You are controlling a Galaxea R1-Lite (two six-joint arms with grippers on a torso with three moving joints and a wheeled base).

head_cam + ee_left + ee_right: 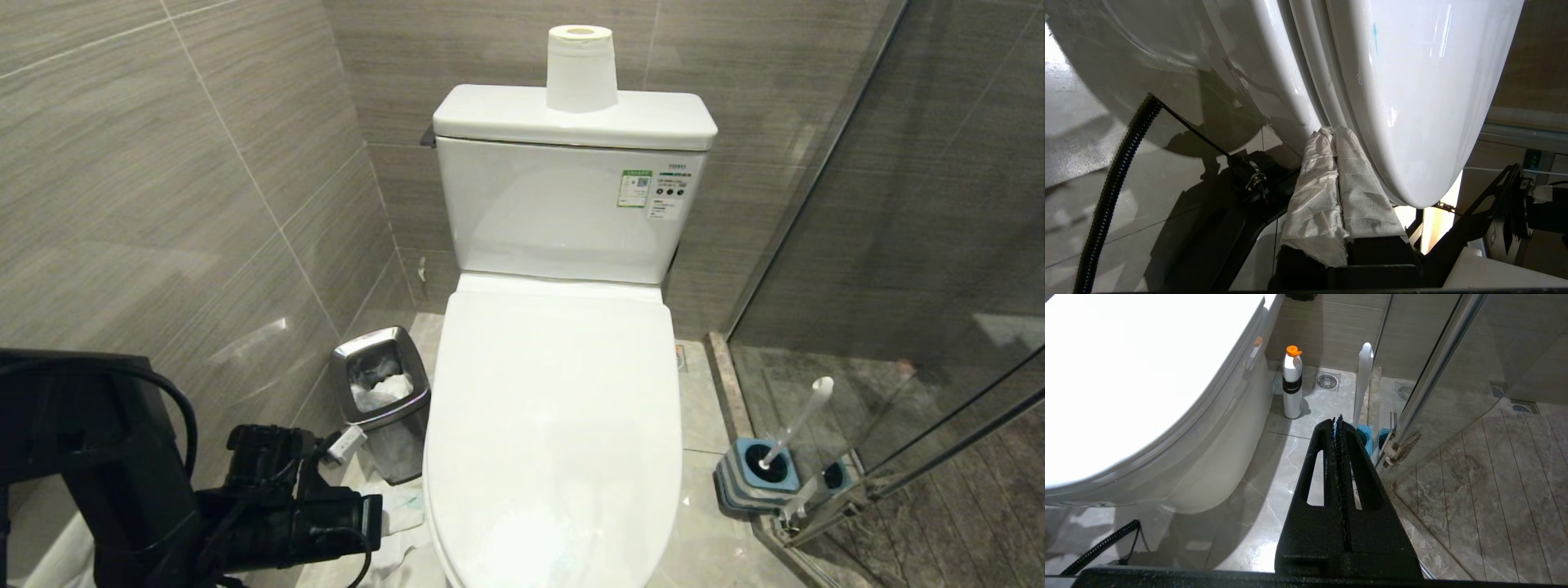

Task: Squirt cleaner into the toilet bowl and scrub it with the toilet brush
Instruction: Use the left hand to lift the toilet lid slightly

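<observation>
Lid of the toilet bowl [555, 425] is down, so nothing has gone in yet; judged step: opening the lid, before any squirt or scrub.

Left gripper [1334, 132], fingers wrapped in white paper/cloth, is clenched w/ nothing held, tips near the seam under the lid edge at the front-left of the bowl. In the head view the left arm [269, 506] sits low at the robot's left, beside the bowl and near the steel waste bin [380, 392]. Next move prob. calls for levering the lid up from that seam w/o slipping off the glossy plastic, then swinging it back toward the tank [571, 212]; the paper roll [580, 69] standing on the tank top could get knocked.

Right gripper [1337, 424] is clenched, empty, parked low on the robot's right, pointing at the floor between bowl and glass shower door [1437, 367].

Toilet brush [796, 429] stands in its blue-topped holder [759, 474] on the floor to the right of the bowl, against the glass, untouched.

View diffs: only the right wrist view shows a white bottle w/ orange cap [1292, 381] on the floor beside the bowl base, near a floor drain [1327, 381], poss. the cleaner; head view hides it behind the bowl. Only the left wrist view shows the fingertips near the lid seam. Only the head view shows bin, tank, roll.
</observation>
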